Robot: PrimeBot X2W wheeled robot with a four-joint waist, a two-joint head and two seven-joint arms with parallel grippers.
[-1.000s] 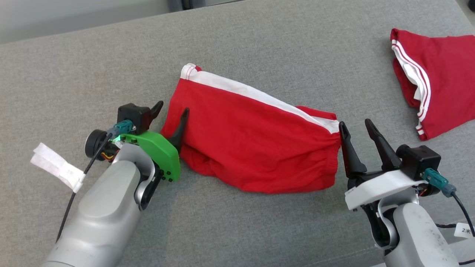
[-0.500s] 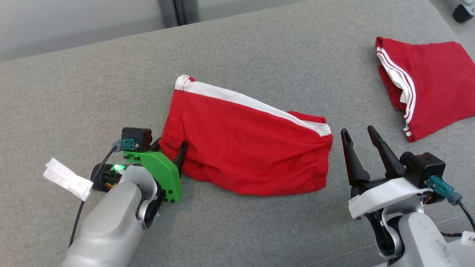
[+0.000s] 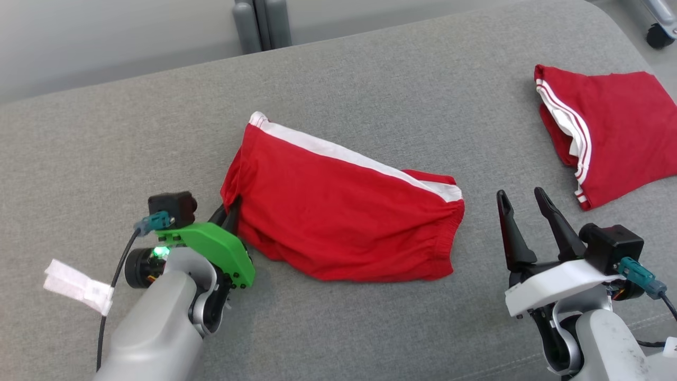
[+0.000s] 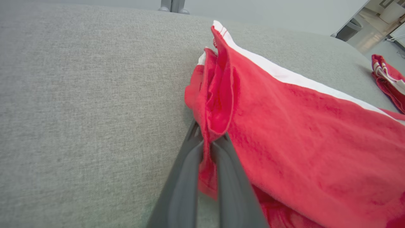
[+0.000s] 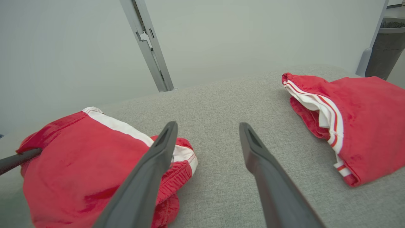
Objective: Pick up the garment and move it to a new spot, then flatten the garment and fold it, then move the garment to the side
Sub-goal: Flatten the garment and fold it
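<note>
Garment (image 3: 344, 211): red shorts with a white side stripe, lying mid-surface (image 3: 370, 69). It is mostly flat, with some bunching along the near edge. The long axis runs across the robot's front, the left end a little farther away and the right end a little nearer. The gathered elastic waist sits at the right end. What looks like a leg opening sits at the left end.

Left gripper (image 4: 210, 133): pressed together on the left end, pinching a fold of red cloth at the hem edge. In the left wrist view the cloth stands up between the jaws, so the hold looks real, though it takes in only a thin margin of fabric.

Right gripper (image 3: 520, 191): spread wide and holding nothing. It is just beside the waist end but apart from it, with a strip of bare surface between them in the head view. The garment lies to its left.

Second garment (image 3: 619, 137): also red with white stripes, folded, at the far right and well apart from the first.

Judgement: the pick-up is half made. One end is secured and the other is free. The right arm is the nearer one to the waist end and would need to shift left to reach it. A lift by the left end alone would likely let the garment hang and crumple.
</note>
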